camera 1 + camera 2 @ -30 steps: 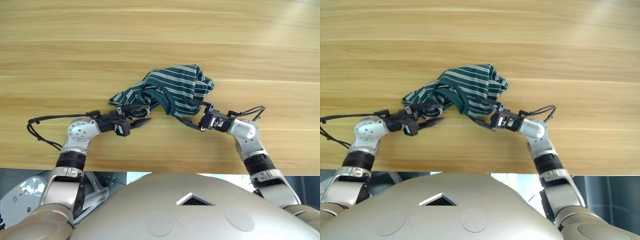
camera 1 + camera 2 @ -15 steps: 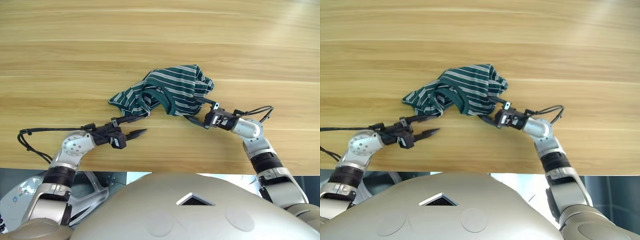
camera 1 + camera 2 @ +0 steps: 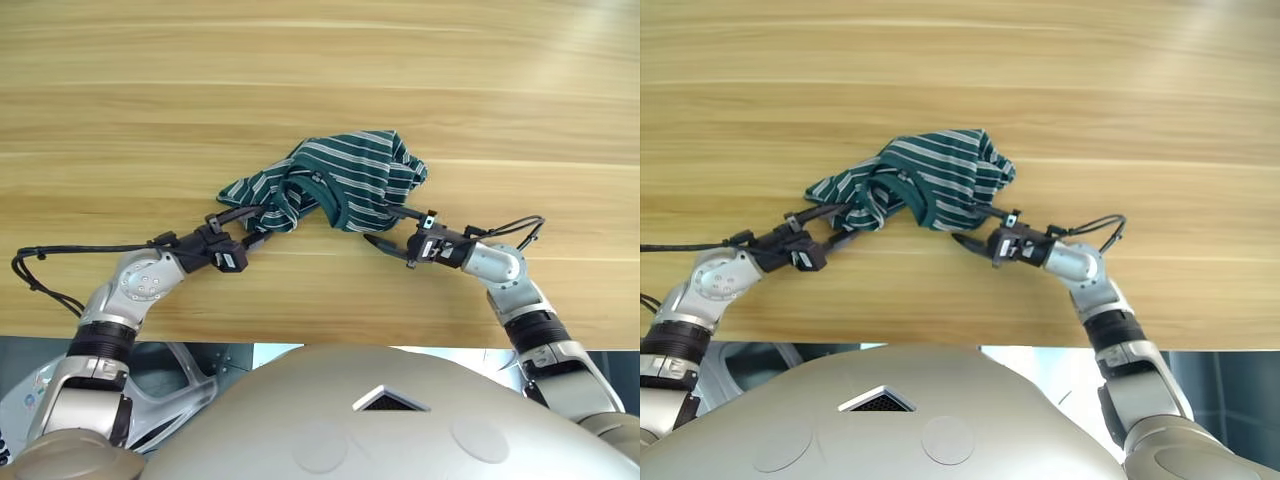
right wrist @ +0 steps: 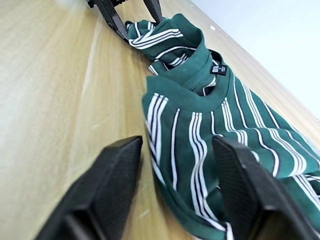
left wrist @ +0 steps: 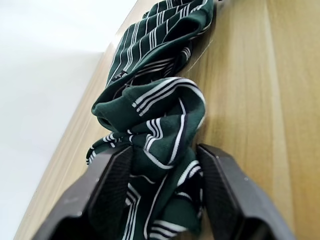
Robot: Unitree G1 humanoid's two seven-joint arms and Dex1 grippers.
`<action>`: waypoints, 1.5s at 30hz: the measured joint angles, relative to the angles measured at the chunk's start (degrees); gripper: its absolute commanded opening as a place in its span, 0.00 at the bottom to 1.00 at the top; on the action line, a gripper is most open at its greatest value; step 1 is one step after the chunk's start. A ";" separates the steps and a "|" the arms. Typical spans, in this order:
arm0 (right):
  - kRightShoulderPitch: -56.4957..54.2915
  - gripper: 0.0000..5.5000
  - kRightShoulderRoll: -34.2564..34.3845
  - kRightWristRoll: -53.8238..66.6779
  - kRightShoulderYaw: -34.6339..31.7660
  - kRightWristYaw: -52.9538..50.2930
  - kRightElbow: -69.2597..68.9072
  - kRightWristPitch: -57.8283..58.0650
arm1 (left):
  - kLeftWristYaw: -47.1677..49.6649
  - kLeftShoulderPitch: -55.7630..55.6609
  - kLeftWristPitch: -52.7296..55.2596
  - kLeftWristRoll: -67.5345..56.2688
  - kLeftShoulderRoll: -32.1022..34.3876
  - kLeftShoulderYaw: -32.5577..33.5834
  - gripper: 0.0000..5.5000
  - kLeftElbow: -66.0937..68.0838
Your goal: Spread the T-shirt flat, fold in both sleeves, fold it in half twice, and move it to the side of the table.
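A dark green T-shirt [image 3: 340, 178] with white stripes lies crumpled in a heap on the wooden table [image 3: 300, 60], its collar toward the near side. My left gripper [image 3: 268, 220] is at the shirt's left near edge. It is open, and in the left wrist view a bunched fold of the shirt [image 5: 160, 125] sits between its fingers [image 5: 110, 180]. My right gripper [image 3: 378, 226] is open at the shirt's right near edge. The right wrist view shows striped cloth [image 4: 190, 130] reaching between its fingers [image 4: 115, 180], with the collar label just beyond.
The table's near edge [image 3: 300, 342] runs close below both grippers. Bare wood stretches to the left, the right and the far side of the shirt. Black cables loop off both wrists, the left one [image 3: 60, 250] trailing over the near left of the table.
My left gripper has shifted a little to the left at the shirt's left edge, and cloth sits between its fingers. My right gripper has barely shifted and stays open.
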 measured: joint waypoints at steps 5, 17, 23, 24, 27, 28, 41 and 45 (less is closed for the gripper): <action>-1.01 0.21 0.20 -1.18 0.54 -1.06 0.80 0.33 | -0.17 -0.12 -0.62 -2.72 0.50 -2.14 0.43 0.41; -2.28 0.00 0.12 -1.64 1.00 -2.17 1.94 0.45 | -0.80 -3.01 -1.25 -5.56 -0.78 -6.72 0.32 2.01; -2.34 0.00 -0.05 -1.60 1.23 -2.21 1.85 0.56 | 4.52 -7.40 -0.08 -0.34 -1.24 -6.99 0.19 4.71; -2.35 0.00 -0.06 -1.59 1.24 -2.22 1.86 0.56 | 4.87 -7.67 -0.10 -0.34 -1.24 -7.16 0.17 4.86; -2.36 0.00 -0.09 -1.56 1.27 -2.21 1.89 0.53 | 4.88 -8.52 -0.24 -0.43 -0.93 -7.82 0.12 4.92; -2.37 0.00 -0.09 -1.56 1.28 -2.21 1.92 0.51 | 4.89 -8.60 -0.31 -0.52 -0.85 -7.88 0.09 4.92; -0.53 0.00 -1.45 6.64 -0.14 0.98 -1.35 0.24 | 4.80 -9.10 -1.39 -4.52 -0.78 -8.96 0.00 6.47; 1.33 0.00 -5.51 18.73 -5.35 4.80 -7.68 -0.31 | 4.88 -9.11 -2.95 -6.79 -0.84 -8.35 0.00 7.44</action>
